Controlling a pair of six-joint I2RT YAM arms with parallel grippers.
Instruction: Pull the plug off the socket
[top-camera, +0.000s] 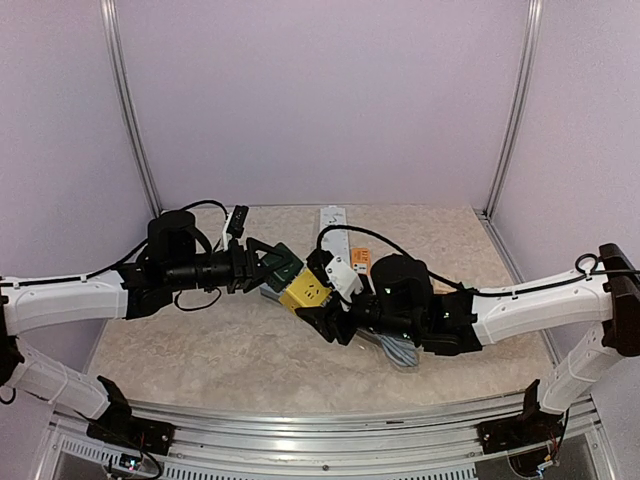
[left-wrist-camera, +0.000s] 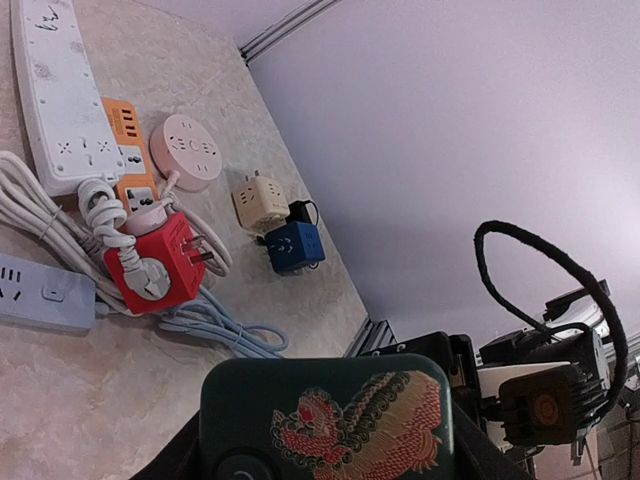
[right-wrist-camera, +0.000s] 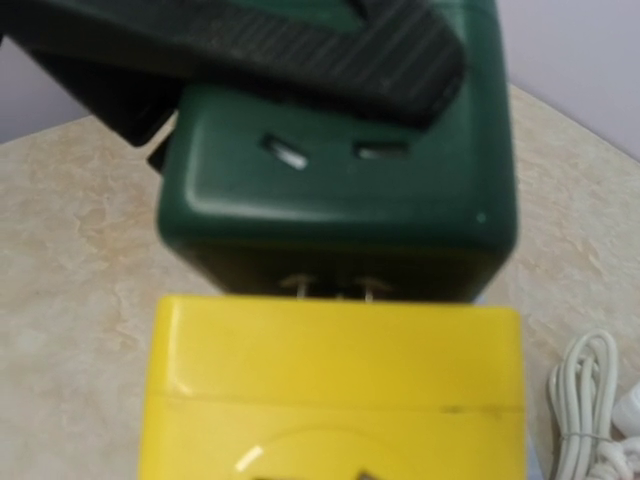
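A dark green cube adapter (top-camera: 283, 262) and a yellow cube socket (top-camera: 306, 291) are joined face to face above the table's middle. My left gripper (top-camera: 262, 268) is shut on the green cube, whose dragon-patterned face fills the bottom of the left wrist view (left-wrist-camera: 330, 420). My right gripper (top-camera: 325, 300) is shut on the yellow cube. In the right wrist view the green cube (right-wrist-camera: 340, 200) sits just beyond the yellow cube (right-wrist-camera: 340, 380), with a narrow gap where short metal prongs (right-wrist-camera: 300, 283) show. My right fingers are out of sight in that view.
On the table beyond lie a white power strip (left-wrist-camera: 50, 100), an orange strip (left-wrist-camera: 125, 130), a round pink socket (left-wrist-camera: 185, 150), a beige cube (left-wrist-camera: 260, 200), a blue cube (left-wrist-camera: 293, 247), a red cube (left-wrist-camera: 155, 265), a grey strip (left-wrist-camera: 40, 290) and coiled cables (left-wrist-camera: 220, 330).
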